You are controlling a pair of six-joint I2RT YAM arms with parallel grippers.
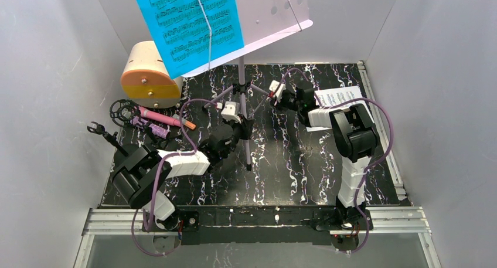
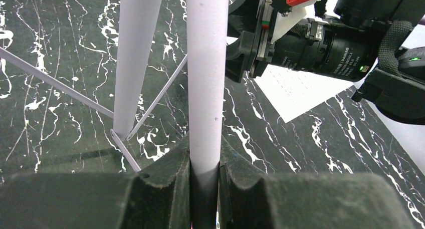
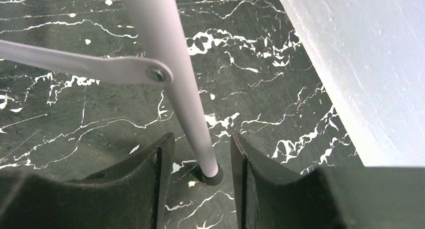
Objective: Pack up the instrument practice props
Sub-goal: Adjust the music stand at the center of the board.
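1. While looking down from overhead, find the lilac perforated music stand (image 1: pixel 274 13) upright on its spread legs at 12 o'clock of the black marbled table (image 1: pixel 293 162), with blue sheet music (image 1: pixel 187 21) resting on its desk.
2. Left gripper (image 2: pixel 204 156): closed tight on one lilac tube of that stand, with both fingers pressed against it and no gap on either side. In the wrist view, note a second tube with thin braces just beside it at 10 o'clock.
3. Right gripper (image 3: pixel 200 141): parted, straddling a stand leg (image 3: pixel 173 68) just above its black foot (image 3: pixel 210 176). Clear gaps on both sides of the leg, nothing gripped.
4. From above, place the right gripper at about 1 o'clock of the table's centre, near the hub of the legs. Place the left gripper close by, at the centre.
5. White sheet music (image 1: pixel 343 96): flat on the table at 2 o'clock, partly under the right arm.
6. Pink handheld microphone (image 1: pixel 164 117): lying at 9 o'clock near the left wall. Just beside it on its 7 o'clock side, the purple mic (image 1: pixel 146 126); cannot tell whether touching.
7. Black ring mount (image 1: pixel 121 109): at the purple mic's 10 o'clock end. Tripod (image 1: pixel 104 133): near it, toward 8 o'clock.
8. Round tan-and-orange case (image 1: pixel 149 74): on its side at 10 to 11 o'clock, by the back-left corner.
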